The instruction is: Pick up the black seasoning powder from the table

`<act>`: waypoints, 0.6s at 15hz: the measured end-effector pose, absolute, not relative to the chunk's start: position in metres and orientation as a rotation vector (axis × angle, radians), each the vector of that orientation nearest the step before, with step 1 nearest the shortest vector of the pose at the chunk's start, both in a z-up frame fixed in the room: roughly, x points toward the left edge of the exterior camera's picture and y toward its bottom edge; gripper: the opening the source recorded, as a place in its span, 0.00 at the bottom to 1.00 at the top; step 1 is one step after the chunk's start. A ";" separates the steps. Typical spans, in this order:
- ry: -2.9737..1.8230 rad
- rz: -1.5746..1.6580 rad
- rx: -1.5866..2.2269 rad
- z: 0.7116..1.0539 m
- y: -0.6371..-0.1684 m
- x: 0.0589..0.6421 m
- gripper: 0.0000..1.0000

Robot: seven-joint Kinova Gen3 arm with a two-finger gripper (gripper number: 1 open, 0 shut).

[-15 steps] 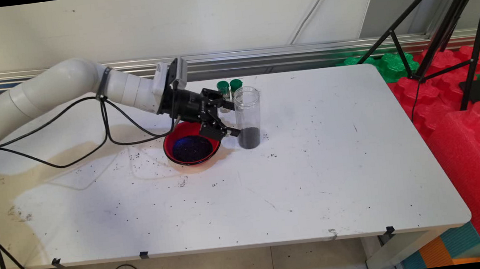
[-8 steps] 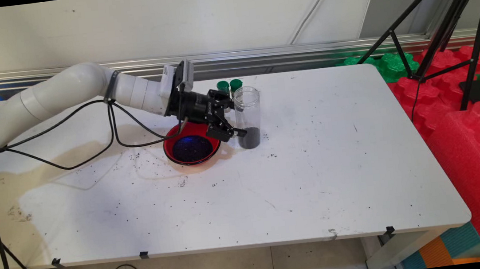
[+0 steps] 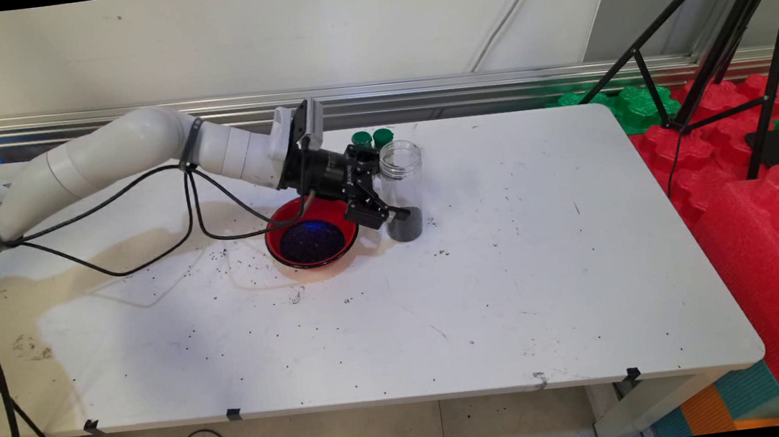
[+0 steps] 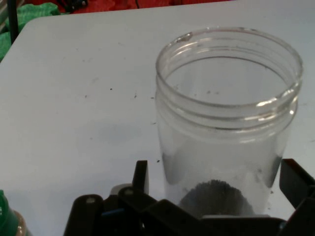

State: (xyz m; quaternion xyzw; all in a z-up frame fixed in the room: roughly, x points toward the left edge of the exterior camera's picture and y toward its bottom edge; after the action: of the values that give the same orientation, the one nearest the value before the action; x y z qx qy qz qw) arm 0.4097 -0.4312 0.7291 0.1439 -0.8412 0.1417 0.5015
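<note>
A clear, lidless plastic jar (image 3: pixel 402 177) stands upright on the white table (image 3: pixel 511 271), with dark granules (image 3: pixel 405 225) in its bottom. My gripper (image 3: pixel 394 193) lies nearly level and is open, one finger on each side of the jar's lower half. In the hand view the jar (image 4: pixel 226 98) fills the space between the two fingertips (image 4: pixel 141 172), and a small gap shows at the left one. A red bowl (image 3: pixel 286 223) holding dark granules sits just left of the jar, under my wrist.
Two small green-capped vials (image 3: pixel 371 137) stand just behind the jar and the gripper. Dark specks are scattered over the table around the bowl. A brownish shadow covers the table's left part. Red and green foam blocks (image 3: pixel 758 209) and a black tripod (image 3: pixel 726 45) stand to the right.
My arm has moved right and slightly down toward the jar. The open fingers, which were just left of the jar, now reach along both its sides. The jar and bowl have stayed put.
</note>
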 end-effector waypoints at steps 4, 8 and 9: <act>-2.026 0.348 0.346 0.727 -0.433 0.407 1.00; -2.020 0.353 0.344 0.726 -0.435 0.405 1.00; -2.018 0.354 0.343 0.726 -0.435 0.405 1.00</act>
State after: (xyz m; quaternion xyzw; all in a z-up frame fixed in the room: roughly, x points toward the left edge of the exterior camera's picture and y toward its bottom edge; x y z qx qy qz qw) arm 0.4053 -0.4348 0.7258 0.1424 -0.8371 0.1470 0.5074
